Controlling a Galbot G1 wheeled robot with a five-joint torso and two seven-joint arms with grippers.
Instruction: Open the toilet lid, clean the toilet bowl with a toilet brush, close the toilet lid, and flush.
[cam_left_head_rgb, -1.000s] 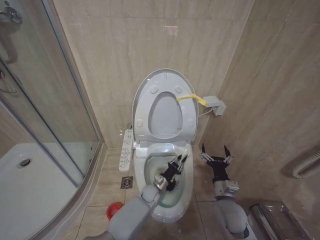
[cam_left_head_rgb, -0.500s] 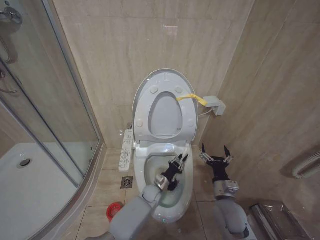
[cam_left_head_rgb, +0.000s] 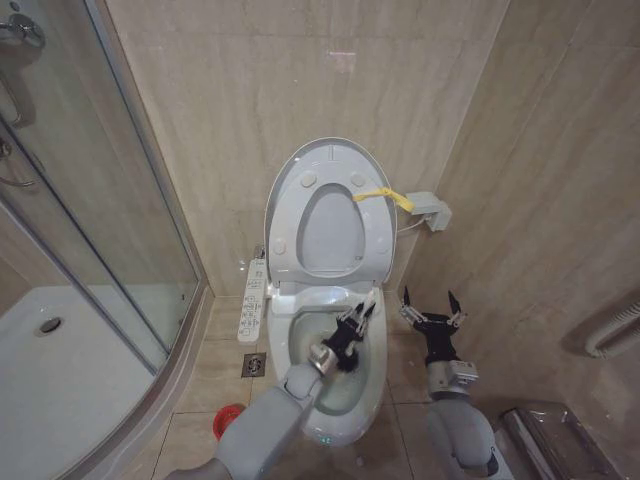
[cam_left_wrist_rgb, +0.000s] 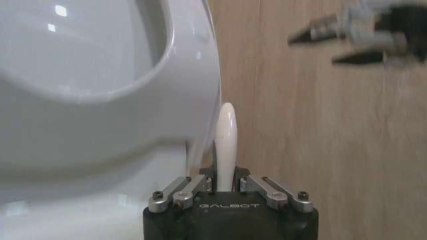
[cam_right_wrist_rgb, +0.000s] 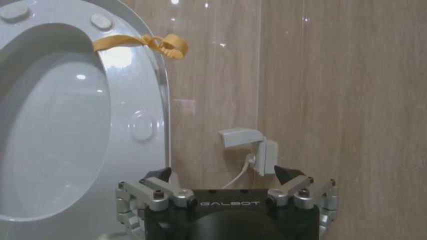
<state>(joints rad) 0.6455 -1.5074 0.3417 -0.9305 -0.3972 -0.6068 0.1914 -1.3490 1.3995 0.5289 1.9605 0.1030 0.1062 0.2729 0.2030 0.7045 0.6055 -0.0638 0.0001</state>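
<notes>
Left hand (cam_left_head_rgb: 357, 318) is clamping the toilet brush (cam_left_wrist_rgb: 225, 145) over the toilet bowl (cam_left_head_rgb: 372, 395), lid (cam_left_head_rgb: 330, 210) standing up behind; right hand (cam_left_head_rgb: 432, 305) is hanging beside the bowl, fingers spread.

One toilet bowl (cam_left_head_rgb: 335, 375), perhaps one toilet brush (cam_left_wrist_rgb: 225, 145).

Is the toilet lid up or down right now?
Up. The toilet lid stands raised against the wall, its yellow tag near the top, and the toilet bowl below is uncovered.
</notes>
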